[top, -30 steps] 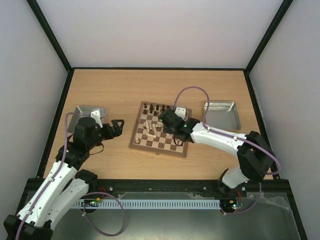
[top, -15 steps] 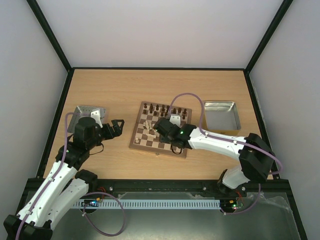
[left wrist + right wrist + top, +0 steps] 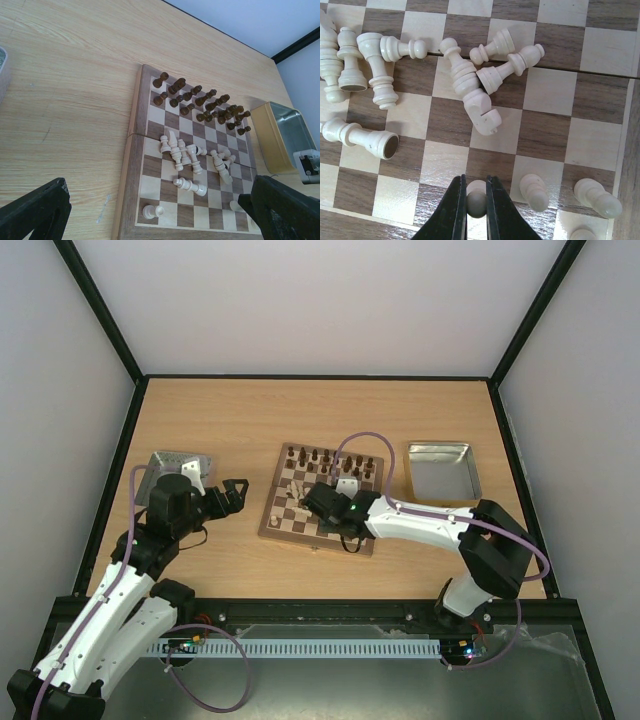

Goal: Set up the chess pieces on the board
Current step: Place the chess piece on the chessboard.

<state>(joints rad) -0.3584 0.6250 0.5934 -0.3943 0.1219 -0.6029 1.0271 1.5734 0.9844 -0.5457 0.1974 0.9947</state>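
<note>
Light was bright, even and diffuse, falling from above. The chess pieces cast short, soft shadows on the board. The cream pawn at bottom centre sat shaded. The metal tray showed mild glare. Dark fingers at the left wrist view's lower corners looked soft.

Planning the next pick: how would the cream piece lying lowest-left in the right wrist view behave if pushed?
The lying cream piece would probably roll in an arc: round body, wider base. Small wood, so likely light.

cream pawn mostly hidden between fingers, perhaps standing, edge piece cropped
</note>
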